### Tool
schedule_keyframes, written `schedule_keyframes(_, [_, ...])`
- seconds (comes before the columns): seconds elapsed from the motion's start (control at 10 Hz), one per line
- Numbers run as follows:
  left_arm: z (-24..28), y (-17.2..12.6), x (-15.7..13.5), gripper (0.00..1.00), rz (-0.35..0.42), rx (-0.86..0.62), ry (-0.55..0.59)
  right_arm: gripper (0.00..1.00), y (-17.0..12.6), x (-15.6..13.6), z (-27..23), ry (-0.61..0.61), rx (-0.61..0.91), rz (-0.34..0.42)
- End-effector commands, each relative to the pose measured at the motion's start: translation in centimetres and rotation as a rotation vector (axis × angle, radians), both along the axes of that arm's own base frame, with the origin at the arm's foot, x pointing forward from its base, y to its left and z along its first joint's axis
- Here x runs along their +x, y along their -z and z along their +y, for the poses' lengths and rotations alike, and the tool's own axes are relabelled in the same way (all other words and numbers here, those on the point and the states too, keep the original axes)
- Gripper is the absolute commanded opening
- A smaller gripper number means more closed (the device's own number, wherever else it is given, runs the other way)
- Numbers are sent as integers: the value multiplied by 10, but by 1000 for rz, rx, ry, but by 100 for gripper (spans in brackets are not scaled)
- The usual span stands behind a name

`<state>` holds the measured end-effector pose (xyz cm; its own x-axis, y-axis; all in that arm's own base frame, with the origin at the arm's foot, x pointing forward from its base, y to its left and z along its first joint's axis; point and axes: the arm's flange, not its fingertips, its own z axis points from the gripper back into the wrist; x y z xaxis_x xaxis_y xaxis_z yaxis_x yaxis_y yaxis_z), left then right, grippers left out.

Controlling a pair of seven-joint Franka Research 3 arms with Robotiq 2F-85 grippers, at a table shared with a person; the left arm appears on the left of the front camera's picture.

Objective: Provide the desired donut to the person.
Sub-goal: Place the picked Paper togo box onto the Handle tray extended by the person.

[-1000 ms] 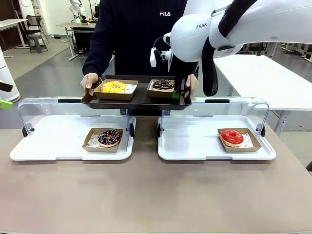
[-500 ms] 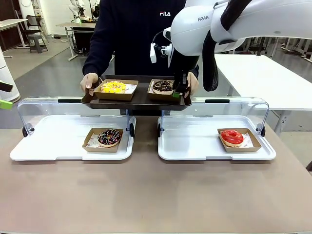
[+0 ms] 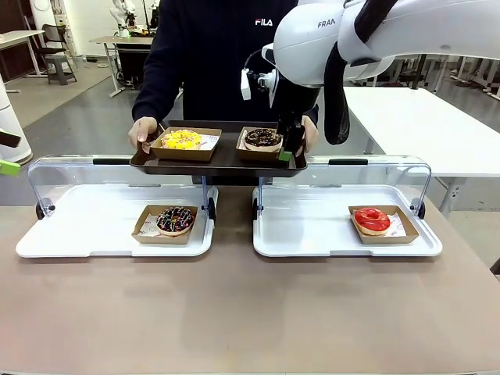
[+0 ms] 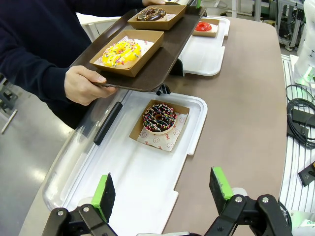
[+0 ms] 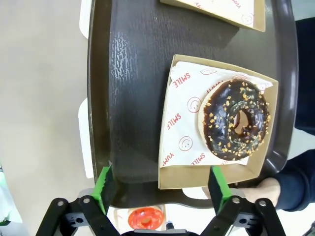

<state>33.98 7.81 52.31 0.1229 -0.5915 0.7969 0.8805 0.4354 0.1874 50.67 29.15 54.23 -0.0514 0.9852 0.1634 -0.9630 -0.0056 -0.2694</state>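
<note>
Hiding tray (image 3: 223, 160) edge: right hand (image 3: 291, 150)

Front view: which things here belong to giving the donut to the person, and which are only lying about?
Job: right gripper, open; chocolate donut box; dark tray; person.
Lying about: yellow donut, sprinkled donut, red donut.
</note>
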Motion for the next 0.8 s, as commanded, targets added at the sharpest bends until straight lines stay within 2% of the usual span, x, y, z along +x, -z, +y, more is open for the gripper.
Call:
schedule_keyframes(0.0, [0,0,0,100,-7,-18,-3,100,-8,-1,-3,-22,21,34])
schedule_keyframes(0.2, [0,0,0,100,-7,-18,-3,100,-9,-1,0,-8,34,49])
schedule_keyframes(0.3, [0,0,0,100,-7,-18,-3,100,-9,-5,4,-3,39,117])
schedule_keyframes(0.4, [0,0,0,100,-7,-18,-3,100,-4,-2,0,2,8,19])
schedule_keyframes(0.7, [0,0,0,100,-7,-18,-3,100,-4,-2,0,2,8,19])
